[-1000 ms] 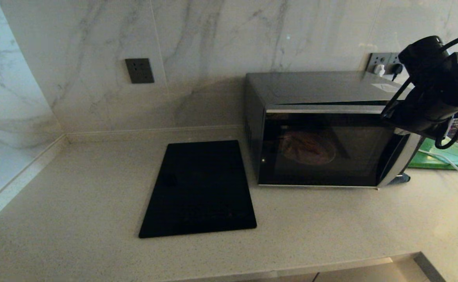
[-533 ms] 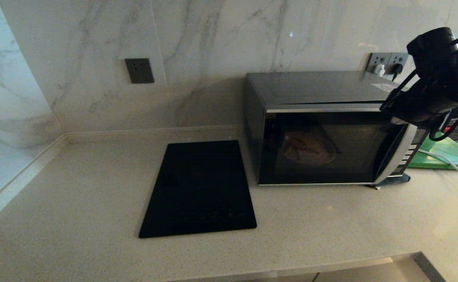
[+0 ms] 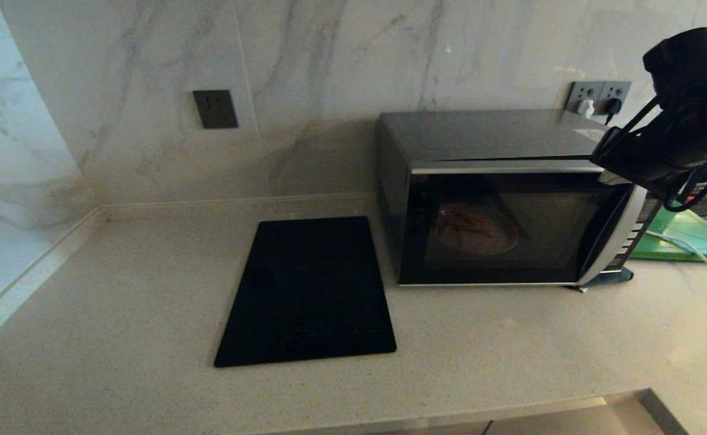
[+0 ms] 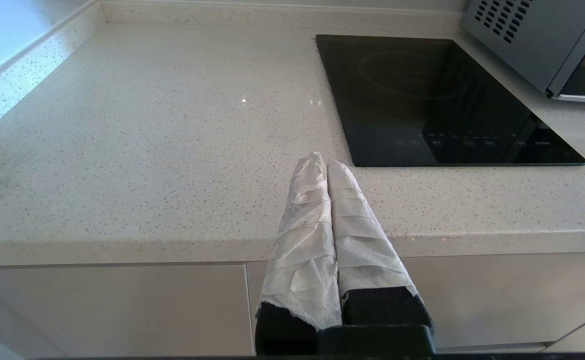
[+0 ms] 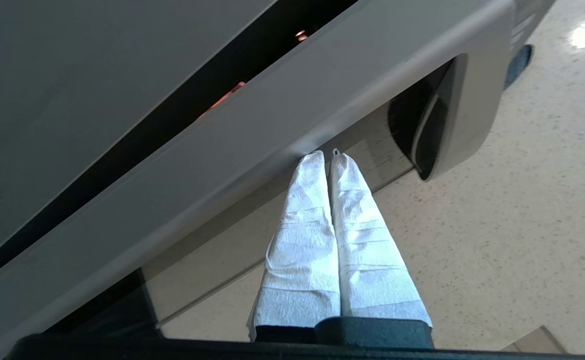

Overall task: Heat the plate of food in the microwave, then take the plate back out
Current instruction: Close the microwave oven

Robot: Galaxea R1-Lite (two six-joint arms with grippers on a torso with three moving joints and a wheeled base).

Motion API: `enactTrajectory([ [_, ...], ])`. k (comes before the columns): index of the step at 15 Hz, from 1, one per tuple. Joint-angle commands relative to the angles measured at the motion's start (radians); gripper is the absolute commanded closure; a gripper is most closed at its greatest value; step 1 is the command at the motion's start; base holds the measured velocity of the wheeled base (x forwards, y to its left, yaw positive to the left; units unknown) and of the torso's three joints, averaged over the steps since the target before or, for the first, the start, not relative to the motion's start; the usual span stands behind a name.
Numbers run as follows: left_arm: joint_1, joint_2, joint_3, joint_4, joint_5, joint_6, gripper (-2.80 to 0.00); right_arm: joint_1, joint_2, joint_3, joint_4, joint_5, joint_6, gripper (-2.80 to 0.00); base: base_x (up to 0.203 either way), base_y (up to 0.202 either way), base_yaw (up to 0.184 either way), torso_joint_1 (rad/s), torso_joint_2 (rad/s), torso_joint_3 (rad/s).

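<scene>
The black and silver microwave stands at the back right of the counter, its dark glass door pushed to. A thin dark slit runs along the door's top edge. Through the glass, the plate of food shows dimly inside. My right gripper is shut and empty. Its white-wrapped tips rest against the silver top rim of the door, near the curved handle. My left gripper, also shut and empty, hangs parked in front of the counter's front edge and is out of the head view.
A flat black glass cooktop lies left of the microwave. A green board with a white cable across it sits to the microwave's right. Wall sockets hold plugs behind the microwave. A marble side wall bounds the counter's left.
The microwave door has swung from ajar to nearly flush with the body. My right arm has risen and drawn back to the right. The left arm has stayed still.
</scene>
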Motion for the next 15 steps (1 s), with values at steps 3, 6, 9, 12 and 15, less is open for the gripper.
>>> enactTrajectory([
  [3,0.000,0.002,0.000,0.000,0.001,-0.001,0.00,-0.010,0.012,0.000,-0.009,0.003,0.004,0.00,0.000,0.000,0.000,0.000,0.00,0.000],
  [6,0.000,0.002,0.000,0.000,0.001,-0.001,0.00,-0.025,0.031,0.002,-0.033,0.005,0.004,0.00,0.000,0.000,0.000,0.000,0.00,0.000],
  [9,0.000,0.002,0.000,0.000,0.001,-0.001,0.00,-0.031,0.043,0.002,-0.059,0.030,0.002,0.00,0.000,0.000,0.000,0.000,0.00,0.000],
  [12,0.000,0.002,0.000,0.000,0.001,-0.001,0.00,-0.034,0.048,0.000,-0.068,0.041,0.002,0.00,0.000,0.000,0.000,0.000,0.00,0.000],
  [15,0.000,0.002,0.000,0.000,0.001,-0.001,0.00,-0.038,0.046,0.001,-0.072,0.054,0.002,0.00,0.000,0.000,0.000,0.000,0.00,0.000],
])
